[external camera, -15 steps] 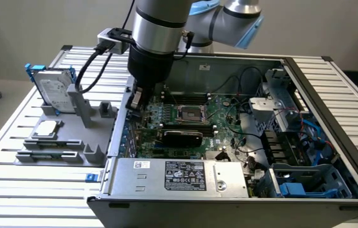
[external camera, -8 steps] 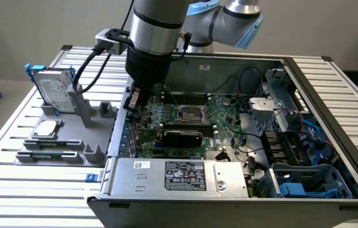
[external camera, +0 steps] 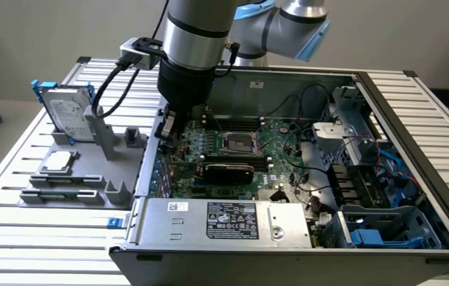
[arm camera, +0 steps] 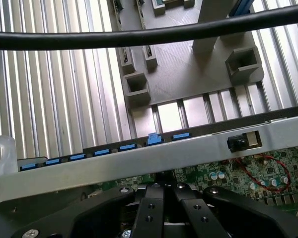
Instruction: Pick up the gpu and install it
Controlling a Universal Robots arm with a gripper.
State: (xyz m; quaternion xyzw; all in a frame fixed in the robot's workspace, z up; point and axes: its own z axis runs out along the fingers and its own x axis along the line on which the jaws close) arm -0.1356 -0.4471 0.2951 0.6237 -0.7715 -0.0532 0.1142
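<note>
In the exterior view, you see the arm reaching into the open computer case (external camera: 383, 107), its pincer (external camera: 167, 128) low at the case wall nearest the grey parts holder (external camera: 89, 173). The gpu (external camera: 226, 173) sits on the motherboard (external camera: 276, 149), apart from the pincer. In the wrist view, your pincer (arm camera: 164, 198) is clenched, grasping nothing, over the motherboard (arm camera: 258, 173) beside the case rim (arm camera: 139, 158).

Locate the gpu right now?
In the exterior view, the gpu sits inside the open computer case, on the motherboard just below the CPU socket.
</note>
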